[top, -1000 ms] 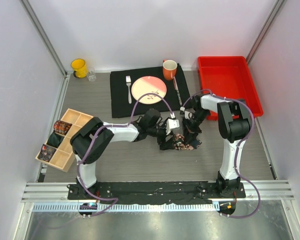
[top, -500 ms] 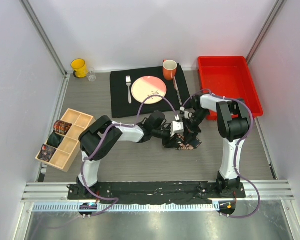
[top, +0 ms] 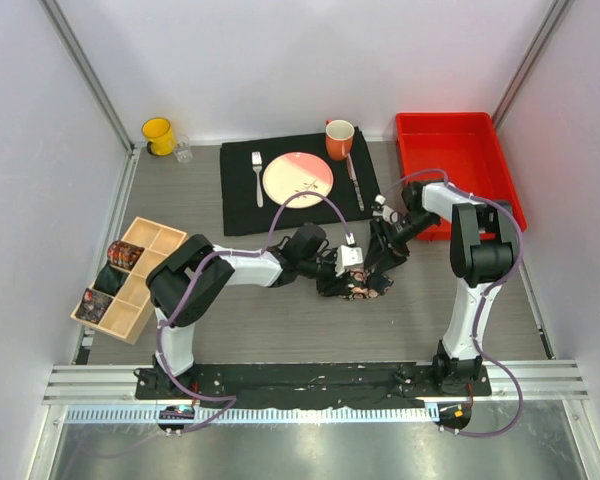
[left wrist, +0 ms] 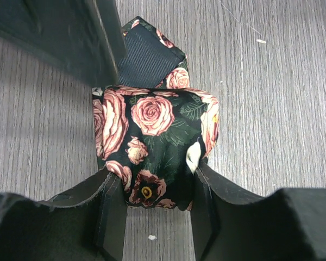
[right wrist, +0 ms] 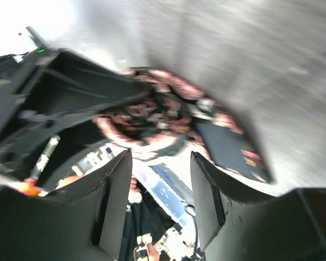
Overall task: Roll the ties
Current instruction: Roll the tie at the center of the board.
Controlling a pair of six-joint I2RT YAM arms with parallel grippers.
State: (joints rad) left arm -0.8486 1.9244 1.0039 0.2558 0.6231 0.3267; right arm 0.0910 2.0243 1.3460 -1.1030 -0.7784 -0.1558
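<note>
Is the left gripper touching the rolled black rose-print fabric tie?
Touching. Left wrist view: both fingers of the left gripper press against opposite sides of the rolled black rose-print fabric tie.

The whole worktop [top: 280, 330] is viewed steeply downward from above its near edge. The rolled tie [left wrist: 152, 141] is shared by both wrist views: close, at a slant from the left; blurred and oblique from the right.
</note>
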